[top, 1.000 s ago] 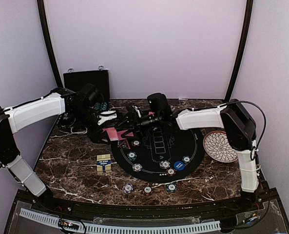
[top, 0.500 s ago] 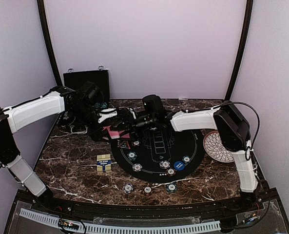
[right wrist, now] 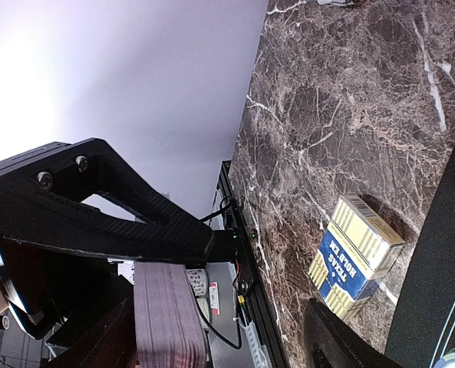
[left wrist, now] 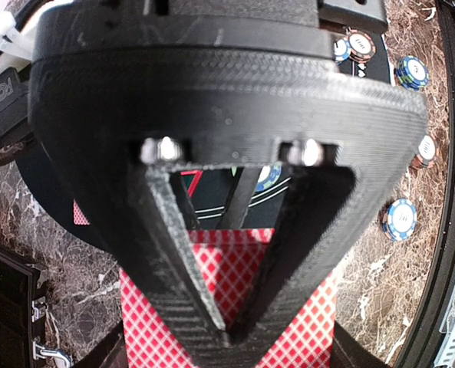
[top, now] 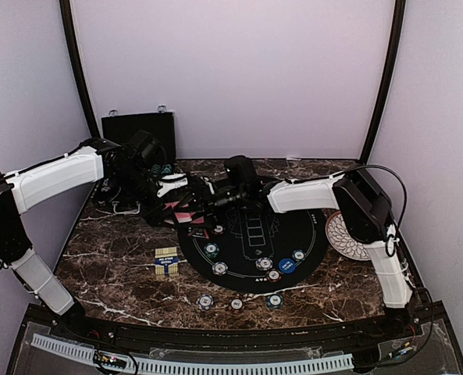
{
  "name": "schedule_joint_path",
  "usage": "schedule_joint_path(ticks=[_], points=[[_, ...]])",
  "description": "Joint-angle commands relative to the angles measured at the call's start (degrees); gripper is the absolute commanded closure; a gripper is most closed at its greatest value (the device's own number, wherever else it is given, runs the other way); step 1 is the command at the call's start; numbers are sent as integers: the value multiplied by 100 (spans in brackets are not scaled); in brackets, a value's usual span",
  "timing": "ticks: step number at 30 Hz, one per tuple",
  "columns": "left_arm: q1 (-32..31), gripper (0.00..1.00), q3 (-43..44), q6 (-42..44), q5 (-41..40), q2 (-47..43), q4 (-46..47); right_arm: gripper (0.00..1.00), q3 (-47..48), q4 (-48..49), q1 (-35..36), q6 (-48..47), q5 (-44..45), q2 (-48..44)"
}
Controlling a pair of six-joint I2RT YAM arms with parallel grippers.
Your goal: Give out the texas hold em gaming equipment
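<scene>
My left gripper [left wrist: 231, 326] is shut on a deck of red-backed playing cards [left wrist: 227, 268], held above the table's back left [top: 183, 212]. My right gripper [top: 202, 201] has reached in from the right and stands open. In the right wrist view the deck's edge [right wrist: 169, 314] sits between its fingers, close to the left finger [right wrist: 97, 345] and apart from the other. Several poker chips [top: 220, 268] and a blue button disc [top: 286, 266] lie on the round black mat [top: 251, 234]. Three more chips [top: 236, 304] lie in front of it.
A yellow and blue card box [top: 166, 260] lies left of the mat, also in the right wrist view [right wrist: 357, 257]. A white patterned plate [top: 348, 234] sits at the right, and a black case [top: 137, 125] stands at the back left.
My right arm has swung left until its fingers flank the deck, and its jaws have narrowed a little. The left arm and the deck have stayed put.
</scene>
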Motion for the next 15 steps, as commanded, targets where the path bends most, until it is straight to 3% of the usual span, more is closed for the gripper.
schedule_joint_path(ticks=[1, 15], points=[[31, 100, 140, -29, 128, -120, -60, 29, -99, 131, -14, -21, -98, -53], [31, 100, 116, -21, 120, -126, -45, 45, -661, 242, -179, -18, -80, -570]])
